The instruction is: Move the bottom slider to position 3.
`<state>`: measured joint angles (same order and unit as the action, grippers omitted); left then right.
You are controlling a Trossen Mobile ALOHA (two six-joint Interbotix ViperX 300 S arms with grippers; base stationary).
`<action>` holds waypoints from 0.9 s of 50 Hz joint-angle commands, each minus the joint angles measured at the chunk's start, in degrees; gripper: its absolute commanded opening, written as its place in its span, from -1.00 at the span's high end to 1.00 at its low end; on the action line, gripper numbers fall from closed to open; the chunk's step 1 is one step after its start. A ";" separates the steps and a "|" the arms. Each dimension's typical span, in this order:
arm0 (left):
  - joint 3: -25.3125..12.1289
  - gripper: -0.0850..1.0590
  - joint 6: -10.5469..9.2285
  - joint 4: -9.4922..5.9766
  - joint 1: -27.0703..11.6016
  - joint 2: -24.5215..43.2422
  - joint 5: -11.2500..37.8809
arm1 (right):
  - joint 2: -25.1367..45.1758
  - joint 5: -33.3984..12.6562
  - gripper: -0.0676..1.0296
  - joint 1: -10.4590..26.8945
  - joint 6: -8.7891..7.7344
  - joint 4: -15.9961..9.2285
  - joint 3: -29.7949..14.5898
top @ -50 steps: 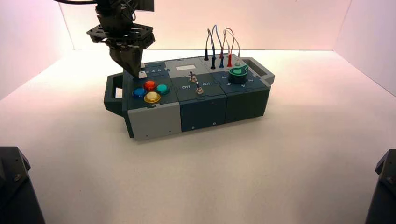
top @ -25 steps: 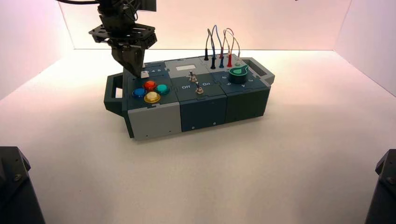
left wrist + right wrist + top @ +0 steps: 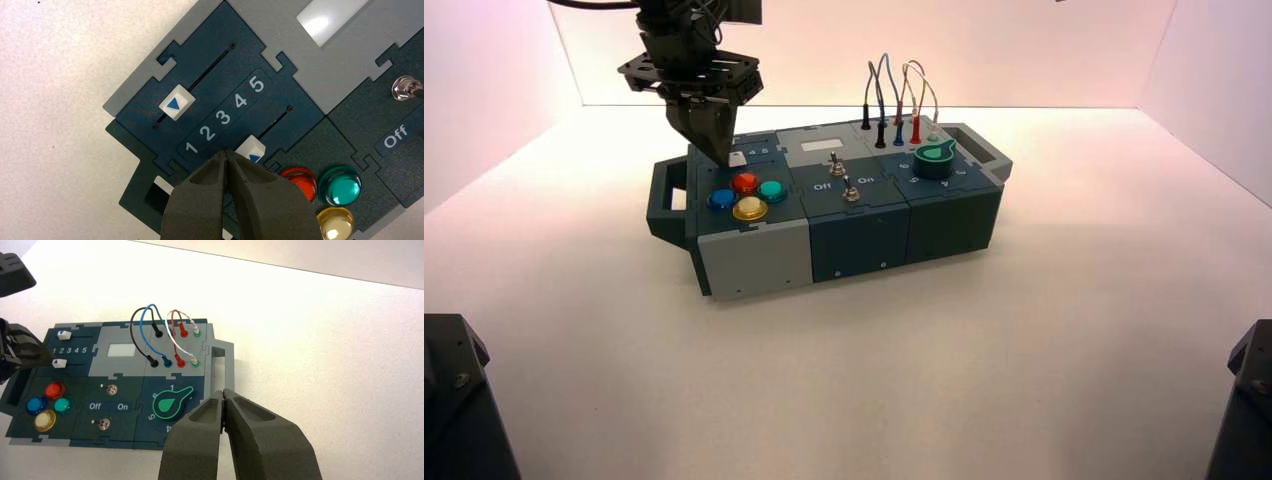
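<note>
With closed fingertips, your left gripper [image 3: 225,154] adjoins the bottom slider [image 3: 251,147], apparently near position 3 [image 3: 223,117]; verify alignment, then retract.

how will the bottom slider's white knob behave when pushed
The white knob will probably travel only along its straight slot, since it sits in that track. It looks like hard, stiff plastic, so it likely won't squash. Its smooth face might let the left gripper's tip slip slightly.
</note>
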<state>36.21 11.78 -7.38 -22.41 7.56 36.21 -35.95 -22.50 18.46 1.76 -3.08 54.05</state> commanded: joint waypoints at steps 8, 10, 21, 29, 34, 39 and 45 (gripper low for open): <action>-0.88 0.91 0.35 -0.09 -0.53 -0.26 -0.35 | -0.18 0.26 0.92 0.00 0.09 -0.09 -2.02; -0.88 0.91 0.44 -0.09 -0.53 -0.26 -0.35 | -0.18 0.26 0.92 0.09 0.09 -0.09 -2.02; -0.88 0.91 0.44 -0.09 -0.62 -0.26 -0.35 | -0.09 0.18 0.92 0.00 0.09 -0.09 -2.02; -1.05 0.91 0.62 -0.09 -0.79 0.00 -0.35 | -0.09 0.18 0.92 0.00 0.09 -0.09 -2.02; -1.14 0.91 0.62 -0.09 -1.14 0.09 -0.35 | -0.09 0.18 0.92 0.00 0.09 -0.09 -2.02; -1.14 0.91 0.62 -0.09 -1.14 0.18 -0.35 | -0.09 0.18 0.92 0.00 0.09 -0.09 -2.11; -1.14 0.91 0.62 -0.09 -1.14 0.18 -0.44 | -0.09 0.09 0.92 0.00 0.09 -0.09 -2.02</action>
<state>35.68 11.95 -7.38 -23.12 8.00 36.04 -35.95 -22.59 18.46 1.76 -2.99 54.14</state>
